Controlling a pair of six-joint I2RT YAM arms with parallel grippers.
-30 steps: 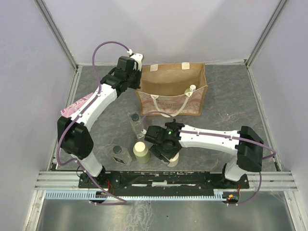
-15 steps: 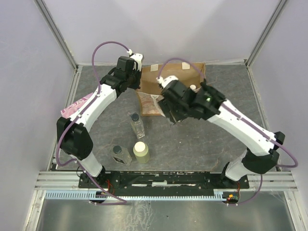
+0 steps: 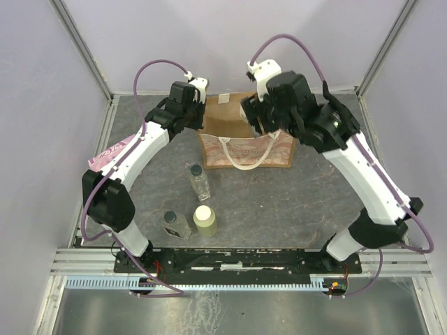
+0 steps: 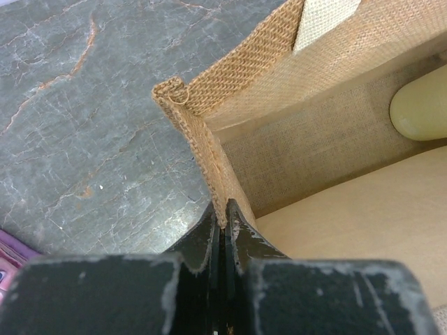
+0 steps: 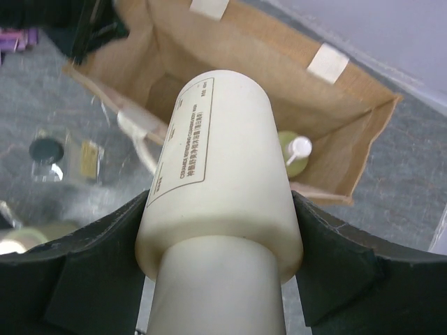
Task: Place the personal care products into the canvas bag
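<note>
At the upper left corner of the boxy brown canvas bag (image 3: 218, 155), the fabric rim is kept pinched between the pressed-together left fingers (image 4: 201, 241), so the mouth is held open as before. Left on the grey tabletop (image 3: 314, 185), lower centre-left, are two clear black-capped bottles (image 3: 199, 183) (image 3: 175, 225) and one pale yellow cream-topped bottle (image 3: 204, 220). Further right, a pale yellow cylindrical bottle (image 5: 223, 174), clamped between the right fingers (image 5: 335, 262), has been carried within the last second from the lower centre up over the bag's opening, where a pump bottle (image 5: 295, 155) already stands. Release is judged to be next.
</note>
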